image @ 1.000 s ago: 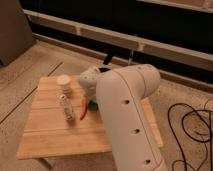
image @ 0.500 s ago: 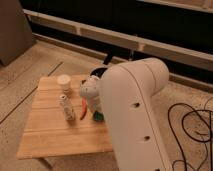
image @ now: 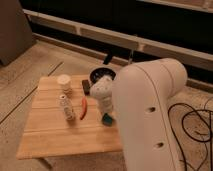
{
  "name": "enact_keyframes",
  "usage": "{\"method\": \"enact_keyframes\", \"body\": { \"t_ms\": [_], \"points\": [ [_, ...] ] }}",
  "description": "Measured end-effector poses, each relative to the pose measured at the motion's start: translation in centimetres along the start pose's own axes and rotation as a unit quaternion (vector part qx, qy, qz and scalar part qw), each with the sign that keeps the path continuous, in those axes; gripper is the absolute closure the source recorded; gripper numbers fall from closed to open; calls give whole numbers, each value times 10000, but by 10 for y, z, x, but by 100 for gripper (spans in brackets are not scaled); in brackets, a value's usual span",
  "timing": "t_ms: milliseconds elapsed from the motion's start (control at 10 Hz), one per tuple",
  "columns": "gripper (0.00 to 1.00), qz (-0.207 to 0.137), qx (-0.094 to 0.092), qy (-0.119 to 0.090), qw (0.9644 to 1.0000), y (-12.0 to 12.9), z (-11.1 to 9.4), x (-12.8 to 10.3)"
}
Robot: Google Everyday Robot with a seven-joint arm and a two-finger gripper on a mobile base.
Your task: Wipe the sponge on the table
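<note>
The gripper [image: 105,111] stood low over the table [image: 50,135], directly above the sponge [image: 108,119], which lay on the planks towards the right. It most likely had hold of the sponge, though how wide it stood could not be told. A stroke leftward could probably have knocked the chili [image: 83,107] or toppled the bottle [image: 67,107] nearby, and a loose hold could have left the sponge behind.

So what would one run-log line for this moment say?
task: wipe table | gripper: low over sponge | sponge: on table, beside red chili | contact: most likely holding sponge
</note>
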Motion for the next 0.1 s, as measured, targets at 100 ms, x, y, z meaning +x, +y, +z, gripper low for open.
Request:
{"method": "enact_keyframes", "body": {
  "t_ms": [100],
  "points": [
    [89,86,-15,72,9999,-3,1,-12]
  ]
}}
